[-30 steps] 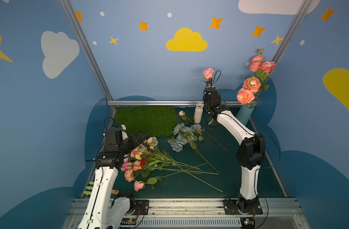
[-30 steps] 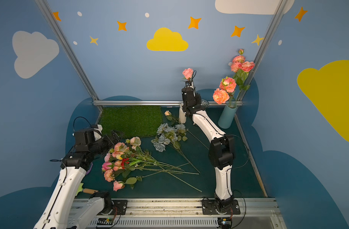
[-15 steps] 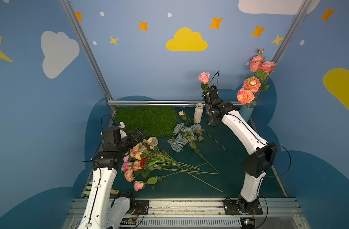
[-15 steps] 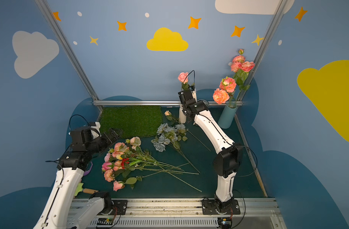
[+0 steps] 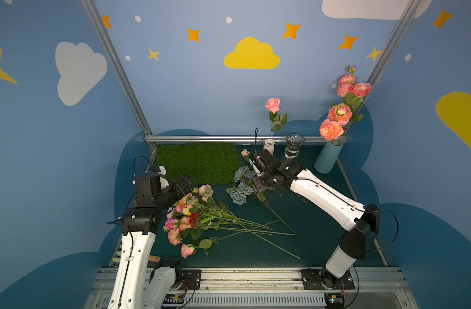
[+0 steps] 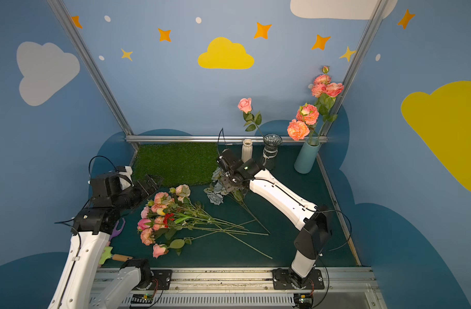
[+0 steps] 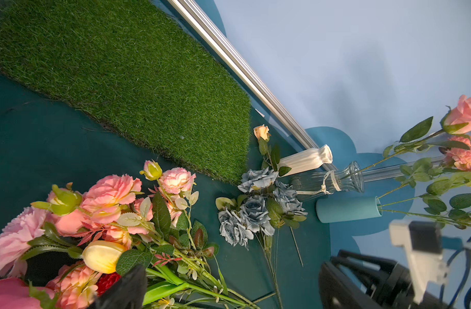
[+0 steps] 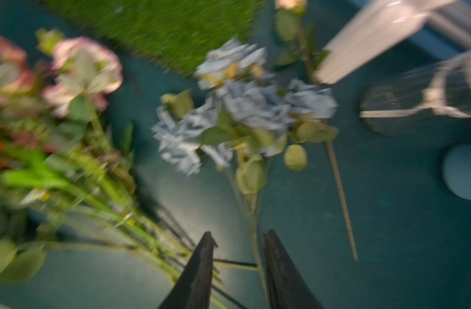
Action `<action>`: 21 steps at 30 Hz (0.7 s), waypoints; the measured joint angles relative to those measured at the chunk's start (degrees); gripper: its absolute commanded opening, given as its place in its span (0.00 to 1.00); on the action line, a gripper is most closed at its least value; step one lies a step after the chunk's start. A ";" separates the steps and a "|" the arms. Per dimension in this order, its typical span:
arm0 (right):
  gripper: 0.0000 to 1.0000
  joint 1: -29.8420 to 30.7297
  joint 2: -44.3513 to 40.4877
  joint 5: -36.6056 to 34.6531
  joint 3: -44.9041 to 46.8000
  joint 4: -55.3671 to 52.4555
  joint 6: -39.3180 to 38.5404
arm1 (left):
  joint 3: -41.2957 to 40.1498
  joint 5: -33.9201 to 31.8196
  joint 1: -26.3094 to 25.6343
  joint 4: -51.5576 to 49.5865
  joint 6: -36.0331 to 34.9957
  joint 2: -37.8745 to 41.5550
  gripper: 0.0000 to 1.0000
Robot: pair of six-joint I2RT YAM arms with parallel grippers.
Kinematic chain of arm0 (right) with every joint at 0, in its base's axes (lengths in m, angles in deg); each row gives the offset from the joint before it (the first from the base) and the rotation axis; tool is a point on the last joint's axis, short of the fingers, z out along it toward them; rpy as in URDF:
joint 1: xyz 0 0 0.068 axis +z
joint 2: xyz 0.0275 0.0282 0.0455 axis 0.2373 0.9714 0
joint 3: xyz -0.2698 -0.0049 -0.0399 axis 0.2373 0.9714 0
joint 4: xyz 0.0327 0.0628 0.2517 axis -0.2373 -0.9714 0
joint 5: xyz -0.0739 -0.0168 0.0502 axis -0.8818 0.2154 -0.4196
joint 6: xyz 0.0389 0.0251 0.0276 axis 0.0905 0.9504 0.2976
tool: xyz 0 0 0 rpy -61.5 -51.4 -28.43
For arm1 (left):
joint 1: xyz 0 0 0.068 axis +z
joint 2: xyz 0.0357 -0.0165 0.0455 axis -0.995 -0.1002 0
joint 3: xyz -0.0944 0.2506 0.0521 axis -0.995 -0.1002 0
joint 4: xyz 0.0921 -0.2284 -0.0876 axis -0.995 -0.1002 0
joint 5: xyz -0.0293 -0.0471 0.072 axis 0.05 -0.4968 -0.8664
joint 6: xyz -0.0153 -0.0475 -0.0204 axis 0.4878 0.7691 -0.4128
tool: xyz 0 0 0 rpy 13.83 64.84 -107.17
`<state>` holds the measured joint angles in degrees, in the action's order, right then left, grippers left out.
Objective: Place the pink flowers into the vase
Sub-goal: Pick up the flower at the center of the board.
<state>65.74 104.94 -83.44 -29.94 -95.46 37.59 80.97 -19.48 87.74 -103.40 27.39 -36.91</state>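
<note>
The right tool (image 8: 238,235), half spread and empty above the dusty grey-blue fabric roses (image 8: 245,107), should pinch only one thin stem of the pink artificial flowers (image 5: 181,208).

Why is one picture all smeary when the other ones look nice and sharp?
In the right wrist view, motion blur smears the blue roses and the grass mat into streaks; only the dark fingers look fairly crisp. In the left wrist view, the pink flowers are sharp and brightly lit. Both top views are clear and evenly lit, with no strong glare.
</note>
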 measured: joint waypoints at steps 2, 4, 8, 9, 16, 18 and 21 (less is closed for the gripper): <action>0.28 3.98 -1.09 3.32 3.65 1.09 -2.25 | 0.33 -0.02 0.00 -0.50 0.00 0.02 1.00; 0.27 8.09 -1.29 6.67 6.62 2.27 -3.89 | 0.48 -0.02 0.00 -0.90 0.07 -0.26 1.00; 0.24 13.29 -0.81 11.87 9.88 3.87 -6.47 | 0.44 0.07 0.00 -1.36 0.33 -0.98 1.00; 0.24 14.27 -0.42 13.14 10.12 4.48 -6.93 | 0.37 0.04 -0.02 -1.29 0.35 -0.98 1.00; 0.23 18.16 6.45 19.45 10.19 9.11 -8.94 | 0.96 0.09 0.04 -2.23 0.35 -2.82 1.00; 0.24 18.73 8.44 21.03 10.19 9.97 -9.44 | 1.25 0.46 0.28 -2.40 0.37 -4.07 1.00; 0.23 19.54 11.85 22.80 9.01 10.14 -10.51 | 1.90 1.40 1.03 -2.84 0.70 -5.33 1.00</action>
<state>85.28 116.79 -60.64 -20.93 -85.32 27.07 82.87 -18.08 88.77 -106.24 28.09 -42.25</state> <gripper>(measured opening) 0.236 0.998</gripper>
